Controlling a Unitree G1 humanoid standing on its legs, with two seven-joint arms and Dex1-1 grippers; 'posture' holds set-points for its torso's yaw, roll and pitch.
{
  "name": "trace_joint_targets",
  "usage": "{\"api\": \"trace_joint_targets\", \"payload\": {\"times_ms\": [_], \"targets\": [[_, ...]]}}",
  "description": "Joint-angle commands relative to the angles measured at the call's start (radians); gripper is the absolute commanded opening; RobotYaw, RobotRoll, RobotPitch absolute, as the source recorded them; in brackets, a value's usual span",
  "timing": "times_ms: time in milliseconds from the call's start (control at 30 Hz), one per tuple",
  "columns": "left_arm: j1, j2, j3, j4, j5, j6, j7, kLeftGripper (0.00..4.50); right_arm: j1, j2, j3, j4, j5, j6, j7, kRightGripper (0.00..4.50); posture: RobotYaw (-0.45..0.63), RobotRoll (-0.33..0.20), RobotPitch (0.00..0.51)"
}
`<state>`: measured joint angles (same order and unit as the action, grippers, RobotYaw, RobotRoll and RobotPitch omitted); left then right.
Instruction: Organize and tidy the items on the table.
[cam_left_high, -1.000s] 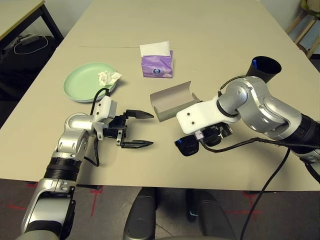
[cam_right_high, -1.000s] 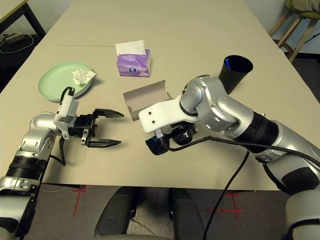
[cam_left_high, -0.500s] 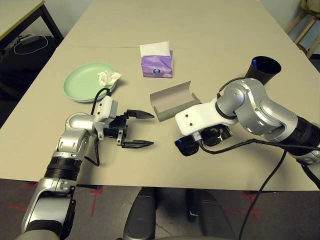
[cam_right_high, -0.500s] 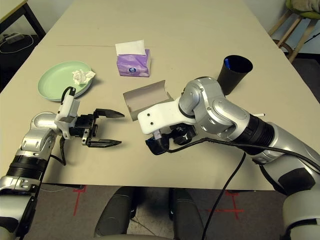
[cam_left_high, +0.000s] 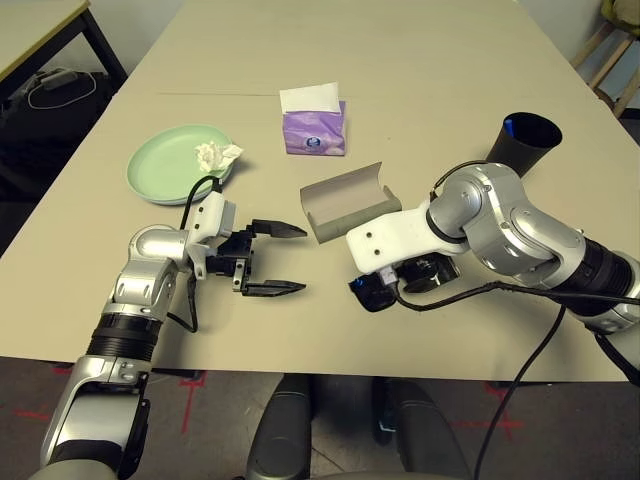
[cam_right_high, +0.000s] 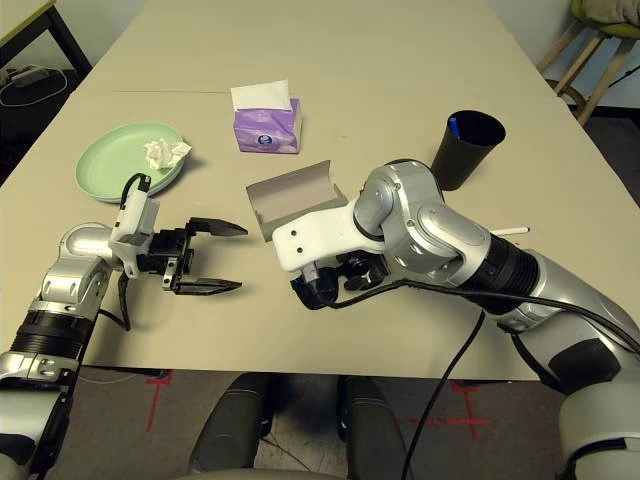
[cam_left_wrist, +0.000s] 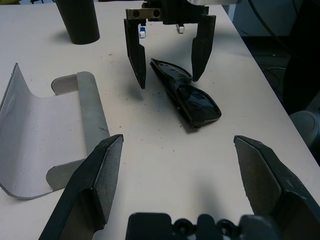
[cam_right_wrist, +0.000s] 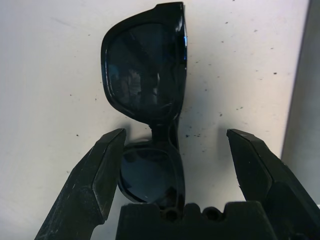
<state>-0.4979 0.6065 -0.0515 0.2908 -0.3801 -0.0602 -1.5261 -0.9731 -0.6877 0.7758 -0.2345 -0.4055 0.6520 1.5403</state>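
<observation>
Near the front edge of the table (cam_left_high: 420, 60), the black sunglasses (cam_left_wrist: 187, 97) are seen folded and lying flat on the beige top, with the right gripper (cam_left_wrist: 167, 60) poised directly over them. Its two black fingers are spread wide, one on each side of the frame, and nothing is gripped; in the right wrist view a clear gap is visible only between the right finger and the glasses, though whether the tips touch the tabletop cannot be told. The left gripper (cam_left_high: 278, 258) is held low over the table just to the left of the sunglasses, pointed toward them, its fingers likewise parted widely and holding nothing. The grey glasses case (cam_left_high: 345, 200) is found lying open just behind the sunglasses, between the two grippers, with its pale lining facing up and its curved lid raised at the far side. Behind the case, the purple tissue box (cam_left_high: 315, 132) stands with a white sheet projecting from its top. To the left of it, the pale green plate (cam_left_high: 165, 165) is set near the table's left edge, and the crumpled white tissue (cam_left_high: 215, 154) rests on the plate's right rim. The black cup (cam_left_high: 525, 140) stands upright at the right, well apart from the plate, behind the right forearm.
</observation>
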Motion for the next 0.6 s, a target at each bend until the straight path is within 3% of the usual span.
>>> {"api": "trace_joint_targets", "payload": {"times_ms": [33,100,367,600], "targets": [[0.007,0.008,-0.013,-0.004,0.013,-0.005,-0.001,4.50,0.017,-0.001,0.015,0.005,-0.012,-0.010,0.006,4.14,0.22,0.000,0.184],[0.006,0.008,-0.013,-0.003,0.013,-0.006,-0.001,4.50,0.022,-0.001,0.015,0.012,-0.017,-0.016,0.007,3.62,0.23,0.000,0.183],[0.008,0.012,-0.012,-0.007,0.011,-0.001,-0.003,4.50,0.021,0.006,0.007,0.027,-0.021,-0.031,0.007,0.54,0.23,0.000,0.182],[0.000,0.012,-0.012,0.001,0.010,-0.004,-0.008,4.50,0.013,0.011,-0.001,0.039,-0.021,-0.040,0.005,0.42,0.22,0.000,0.174]]}}
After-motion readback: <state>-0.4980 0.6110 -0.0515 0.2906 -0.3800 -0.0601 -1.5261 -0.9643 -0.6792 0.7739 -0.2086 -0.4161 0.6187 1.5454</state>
